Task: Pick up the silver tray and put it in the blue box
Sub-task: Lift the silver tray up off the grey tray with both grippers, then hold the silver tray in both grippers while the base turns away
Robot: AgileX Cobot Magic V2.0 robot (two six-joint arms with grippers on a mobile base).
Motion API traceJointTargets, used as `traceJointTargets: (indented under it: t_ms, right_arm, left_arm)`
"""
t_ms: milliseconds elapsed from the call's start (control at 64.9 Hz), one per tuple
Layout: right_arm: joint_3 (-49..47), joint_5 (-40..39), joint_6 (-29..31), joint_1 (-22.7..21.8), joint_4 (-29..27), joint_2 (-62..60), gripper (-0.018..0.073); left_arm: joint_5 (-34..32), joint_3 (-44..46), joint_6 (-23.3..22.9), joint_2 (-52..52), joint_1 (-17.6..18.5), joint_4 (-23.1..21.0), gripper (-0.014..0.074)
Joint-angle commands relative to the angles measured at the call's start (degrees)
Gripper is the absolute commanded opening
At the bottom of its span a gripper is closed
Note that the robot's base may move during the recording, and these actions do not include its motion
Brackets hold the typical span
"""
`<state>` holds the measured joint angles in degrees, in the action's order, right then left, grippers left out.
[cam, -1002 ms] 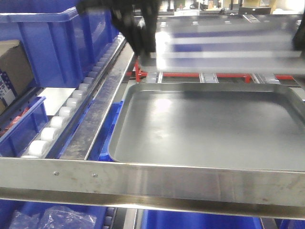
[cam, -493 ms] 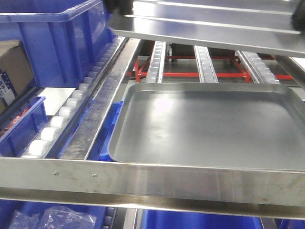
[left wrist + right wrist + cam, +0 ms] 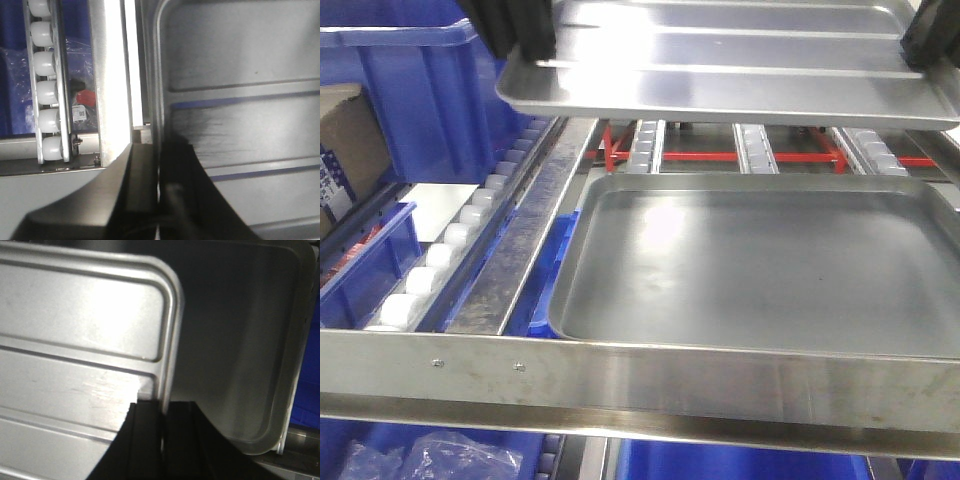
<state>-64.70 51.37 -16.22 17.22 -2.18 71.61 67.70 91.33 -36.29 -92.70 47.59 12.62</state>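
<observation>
The silver tray [image 3: 720,60] is shiny and shallow, with long raised ribs and rounded corners. It hangs in the air between both pincers. The left pincer [image 3: 525,35] is clamped on its left rim and the right pincer [image 3: 928,35] on its right rim. A dull grey tray [image 3: 750,270] lies below them.

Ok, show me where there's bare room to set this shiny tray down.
The grey tray is bare inside its whole rim, below the shiny tray. Roller strips behind it are bare but narrow. The left is crowded: blue box, cardboard box, small bin. The blue box's inside is out of view.
</observation>
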Motion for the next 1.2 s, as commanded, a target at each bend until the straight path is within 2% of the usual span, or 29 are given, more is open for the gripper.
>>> traceJointTargets:
  t_ms: [0,1187]
  right_arm:
    - [-1.9,-3.6,0.9,-0.2,2.6,-1.5,0.0058]
    - [-1.9,-2.8,0.9,-0.2,2.6,-1.5,0.0058]
  left_arm:
    - [0.1,1.1,1.3,2.8,0.4,1.9,-0.0098]
    - [0.9,1.1,1.3,2.8,0.4,1.9,-0.0098]
